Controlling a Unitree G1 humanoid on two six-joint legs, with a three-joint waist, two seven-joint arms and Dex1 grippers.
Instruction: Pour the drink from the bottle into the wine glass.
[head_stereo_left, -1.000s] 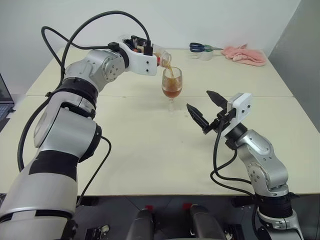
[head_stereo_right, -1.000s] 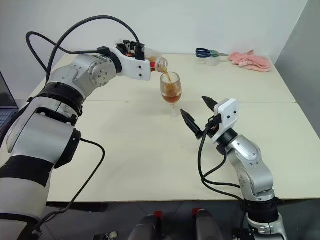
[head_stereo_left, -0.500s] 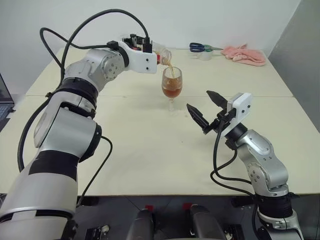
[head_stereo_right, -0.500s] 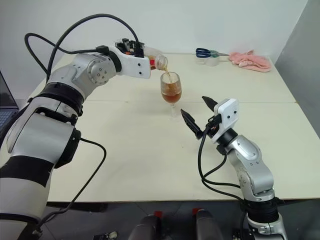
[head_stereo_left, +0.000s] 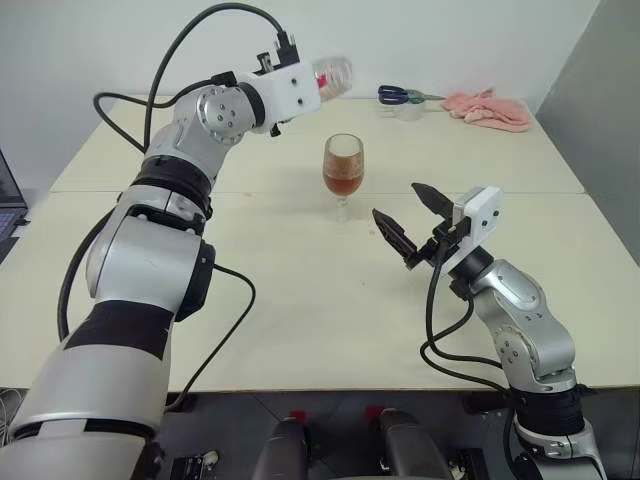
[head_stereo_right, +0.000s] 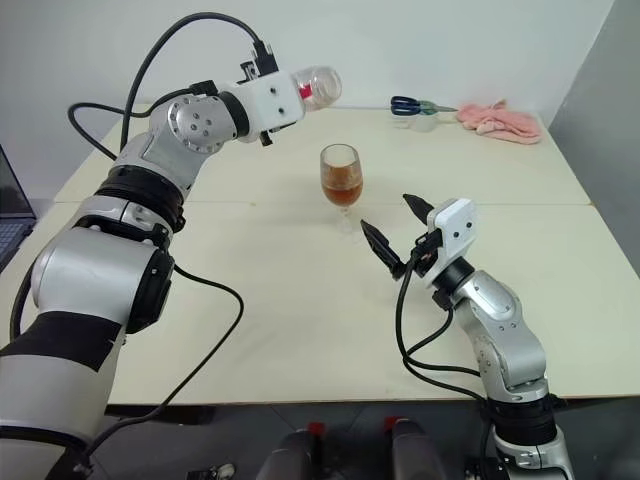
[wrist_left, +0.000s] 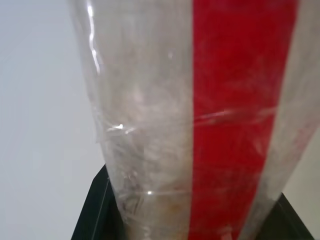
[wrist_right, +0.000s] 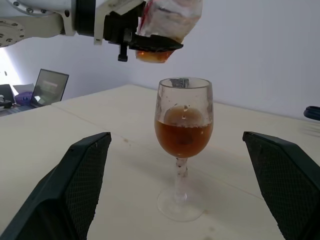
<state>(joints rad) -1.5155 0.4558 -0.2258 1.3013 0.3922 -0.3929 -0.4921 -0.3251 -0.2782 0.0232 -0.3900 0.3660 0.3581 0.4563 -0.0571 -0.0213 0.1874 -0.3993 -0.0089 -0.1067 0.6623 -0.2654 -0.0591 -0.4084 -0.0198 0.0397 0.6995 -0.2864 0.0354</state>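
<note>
Overhead, the left gripper (head_stereo_right: 292, 95) clamps the bottle (head_stereo_right: 316, 86) lying near level above and behind the glass (head_stereo_left: 343, 177), its fingers mostly hidden by wrist and bottle, drink (wrist_right: 183, 137) filling the bowl's lower half, right gripper (head_stereo_left: 411, 217) spread empty nearby.

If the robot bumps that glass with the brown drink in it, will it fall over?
Probably quite easily. The wine glass stands on a thin stem over a small round foot, and the drink sits high in the bowl, so it looks top-heavy. It appears to be thin clear glass, so likely breakable, and a tip would spill onto the table.
</note>
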